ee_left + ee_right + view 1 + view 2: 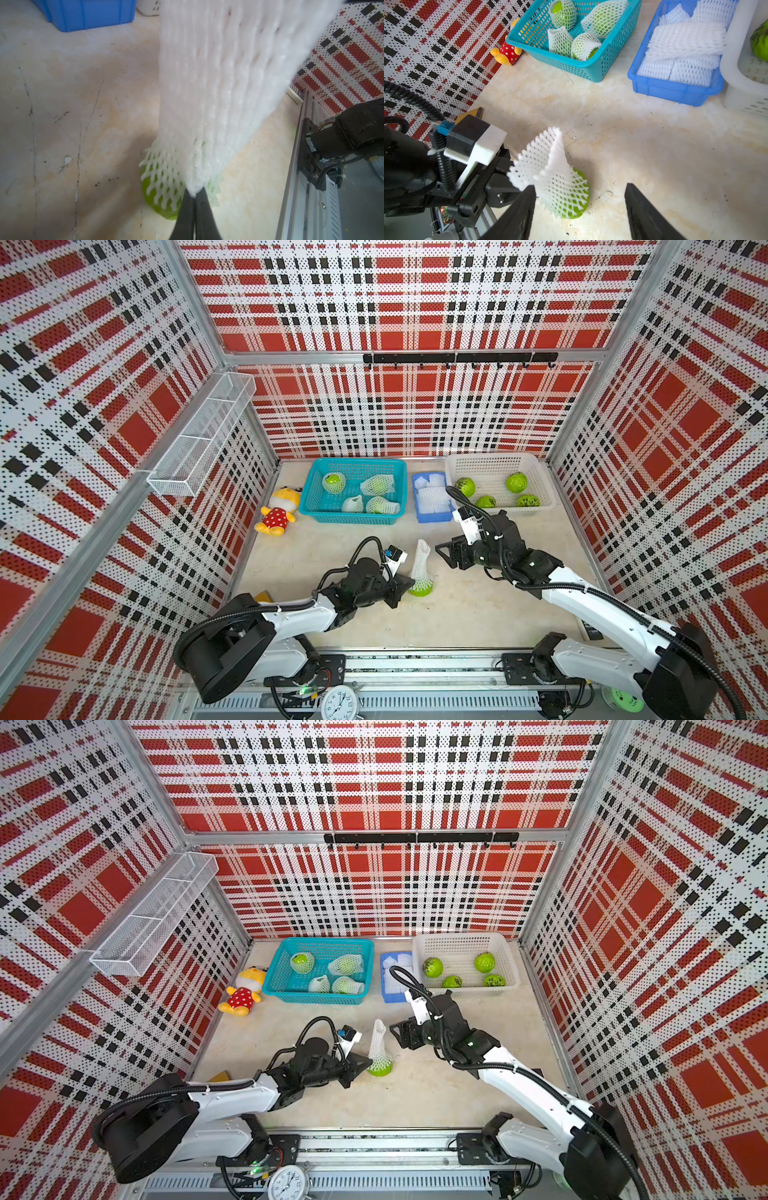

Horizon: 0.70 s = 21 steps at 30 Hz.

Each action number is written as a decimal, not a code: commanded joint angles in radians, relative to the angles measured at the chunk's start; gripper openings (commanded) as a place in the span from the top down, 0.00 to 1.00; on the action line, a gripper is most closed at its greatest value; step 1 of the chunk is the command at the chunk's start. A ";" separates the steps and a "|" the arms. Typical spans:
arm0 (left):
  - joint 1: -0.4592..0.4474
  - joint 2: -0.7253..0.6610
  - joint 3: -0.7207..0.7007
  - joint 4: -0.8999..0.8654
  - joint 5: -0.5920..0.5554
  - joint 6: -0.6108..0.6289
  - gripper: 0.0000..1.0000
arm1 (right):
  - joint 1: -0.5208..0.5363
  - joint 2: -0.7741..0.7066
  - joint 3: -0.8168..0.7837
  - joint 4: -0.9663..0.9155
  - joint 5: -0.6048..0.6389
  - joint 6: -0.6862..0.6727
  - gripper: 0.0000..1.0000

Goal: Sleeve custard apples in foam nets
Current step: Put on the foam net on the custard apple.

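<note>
One custard apple [422, 591] sits mid-table with a foam net [420, 562] pulled over its upper half; the rest of the net stands up as a cone. My left gripper [194, 196] is shut on the net's lower edge beside the fruit [160, 204]. Right of the cone hovers my right gripper [580, 186], open and holding nothing, with the netted fruit [571, 197] by its left finger. Several bare custard apples [516, 482] lie in the white basket [490, 460]. Spare foam nets [683, 47] fill the blue tray [675, 91].
A teal basket [316, 506] at the back left holds sleeved fruits [333, 482]. A plush toy [278, 512] lies left of it and a yellow object [263, 596] by the left wall. A clock [340, 703] and green disc [622, 699] sit on the front rail.
</note>
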 commanded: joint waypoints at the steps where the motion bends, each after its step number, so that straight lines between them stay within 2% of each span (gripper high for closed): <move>1: -0.004 0.013 -0.009 0.024 -0.015 0.010 1.00 | -0.002 -0.054 -0.057 -0.010 -0.012 0.028 0.32; 4: -0.004 0.017 -0.005 0.026 -0.013 0.013 1.00 | -0.001 -0.074 -0.109 -0.016 -0.016 0.026 0.34; 8: -0.005 0.025 0.002 0.027 -0.009 0.012 1.00 | -0.001 -0.042 -0.160 0.045 -0.089 0.018 0.34; 21: -0.004 0.077 0.034 0.041 -0.004 0.021 1.00 | 0.002 0.261 -0.141 0.311 -0.240 0.011 0.37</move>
